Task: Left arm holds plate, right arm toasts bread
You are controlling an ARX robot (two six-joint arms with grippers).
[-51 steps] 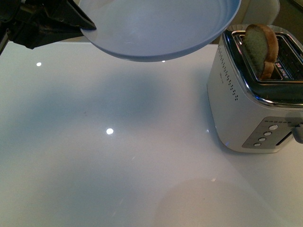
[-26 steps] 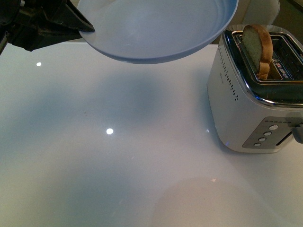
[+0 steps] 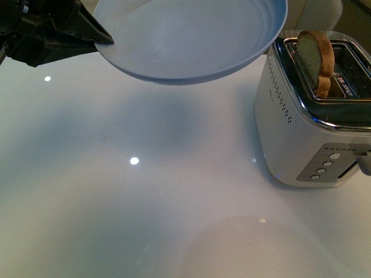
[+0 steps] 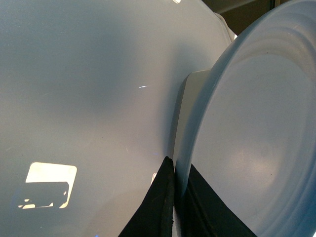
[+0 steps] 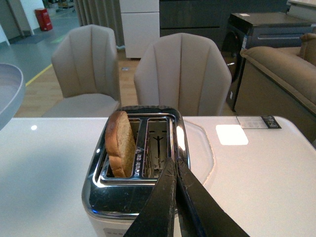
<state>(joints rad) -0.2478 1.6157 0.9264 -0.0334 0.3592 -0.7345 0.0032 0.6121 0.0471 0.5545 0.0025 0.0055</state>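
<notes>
My left gripper point(image 3: 106, 37) is shut on the left rim of the pale blue-grey plate point(image 3: 191, 40) and holds it tilted in the air above the back of the table. In the left wrist view the two black fingers point(image 4: 163, 197) pinch the plate point(image 4: 256, 128) by its rim. The bread point(image 3: 316, 58) stands upright in the left slot of the white and chrome toaster point(image 3: 301, 139), its rounded top sticking out. In the right wrist view my right gripper point(image 5: 174, 163) is shut on nothing, held back from the toaster point(image 5: 128, 197), clear of its slots and the bread point(image 5: 121, 143).
The glossy white table point(image 3: 145, 202) reflects ceiling lights. The toaster's front panel has several buttons point(image 3: 324, 165) and a lever point(image 3: 365, 165) at the right edge. Two beige chairs point(image 5: 182, 74) stand behind the table, with a sofa point(image 5: 281, 69) further right.
The bread has turned and settled more upright in its slot. The plate has shifted slightly left and its near rim sits a little lower. The toaster has not moved.
</notes>
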